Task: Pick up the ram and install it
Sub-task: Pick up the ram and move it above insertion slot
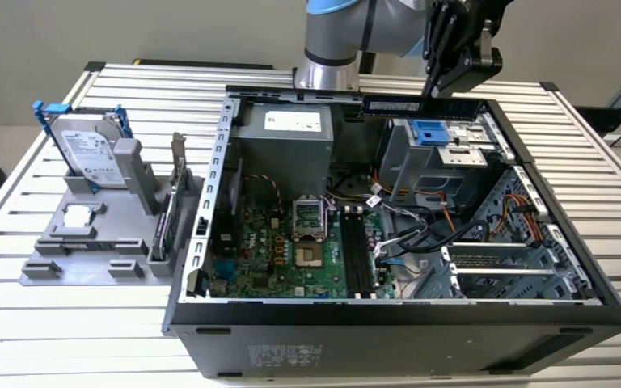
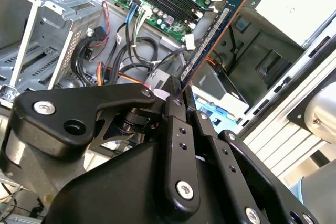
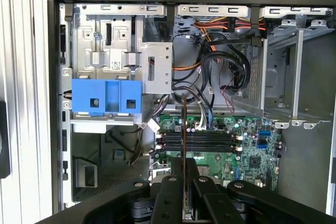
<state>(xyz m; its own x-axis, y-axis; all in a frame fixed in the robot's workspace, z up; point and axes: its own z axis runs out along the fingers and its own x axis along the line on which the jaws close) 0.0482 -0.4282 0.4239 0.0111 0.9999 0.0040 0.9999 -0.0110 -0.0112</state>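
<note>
Slatted table [image 1: 591,162]; ram [image 1: 391,105] in tool [image 1: 438,92] over open, cable-strewn computer case [image 1: 397,319]

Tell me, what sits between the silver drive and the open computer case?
In the exterior view, a card with a metal bracket stands on edge in the grey holder, between the drive and the case.
</note>
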